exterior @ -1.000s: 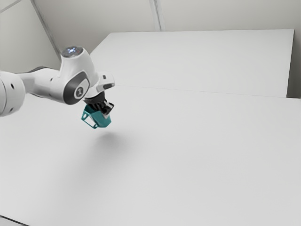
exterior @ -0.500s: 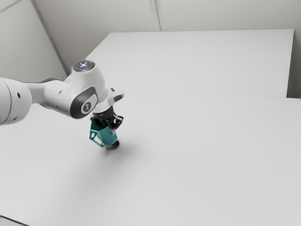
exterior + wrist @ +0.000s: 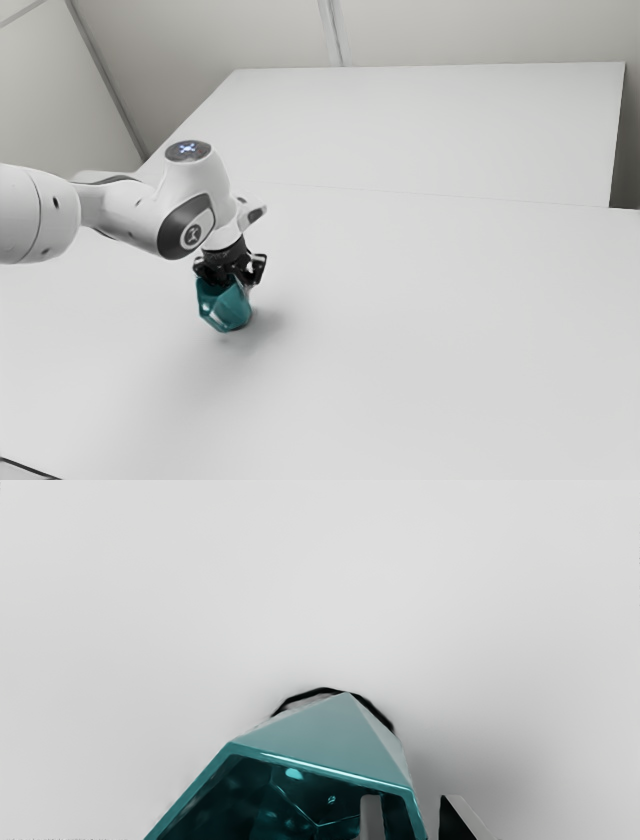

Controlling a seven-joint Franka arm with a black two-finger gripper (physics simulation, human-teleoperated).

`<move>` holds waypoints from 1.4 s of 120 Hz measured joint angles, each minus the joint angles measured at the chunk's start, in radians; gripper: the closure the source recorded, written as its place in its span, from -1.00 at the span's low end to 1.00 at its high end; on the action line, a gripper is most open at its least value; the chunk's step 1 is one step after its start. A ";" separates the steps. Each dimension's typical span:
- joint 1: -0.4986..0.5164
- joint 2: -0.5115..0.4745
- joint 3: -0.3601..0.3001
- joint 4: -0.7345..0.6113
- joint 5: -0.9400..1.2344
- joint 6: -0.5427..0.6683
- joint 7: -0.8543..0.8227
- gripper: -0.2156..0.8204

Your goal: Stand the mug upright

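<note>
The teal, faceted, glossy mug (image 3: 226, 303) has its mouth toward the black two-finger claw (image 3: 411, 800) and its base down by the smooth white table (image 3: 430, 330); whether that base sits flat, I cannot tell. It could rock or topple if it leans when left unsupported, or if the inner finger (image 3: 371, 817) snags the wall on a sideways or lifting move. The mug lies directly below the claw, which is unclenched: one finger inside the mouth, the other outside, a gap beside the wall.
</note>
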 joint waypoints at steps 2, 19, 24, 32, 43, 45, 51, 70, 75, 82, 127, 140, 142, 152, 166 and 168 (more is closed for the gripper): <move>0.000 0.000 -0.001 0.000 -0.001 0.000 -0.003 0.46; -0.009 -0.005 -0.011 0.002 -0.006 -0.003 -0.028 -0.04; -0.013 -0.008 -0.012 0.002 -0.007 -0.004 -0.034 -0.14; -0.016 -0.021 -0.012 0.001 -0.007 -0.008 -0.043 -0.26; -0.017 -0.040 -0.013 0.000 -0.008 -0.021 -0.054 -0.37; -0.017 -0.046 -0.012 0.000 -0.008 -0.024 -0.055 -0.39; -0.017 -0.065 -0.012 0.000 -0.008 -0.037 -0.060 -0.43; -0.012 -0.132 -0.017 0.002 -0.008 -0.088 -0.071 -0.51; -0.017 -0.149 -0.018 0.006 -0.008 -0.104 -0.073 -0.52; -0.026 -0.160 -0.018 0.028 -0.011 -0.130 -0.076 -0.54; -0.051 -0.140 -0.029 0.296 -0.016 -0.344 -0.002 -0.58; -0.050 -0.117 -0.029 0.418 -0.011 -0.425 0.036 -0.58; -0.050 -0.114 -0.029 0.434 -0.011 -0.438 0.042 -0.58; -0.050 -0.108 -0.029 0.491 -0.013 -0.494 0.067 -0.58; -0.050 -0.107 -0.029 0.526 -0.009 -0.554 0.097 -0.58; -0.050 -0.106 -0.029 0.527 -0.009 -0.560 0.100 -0.58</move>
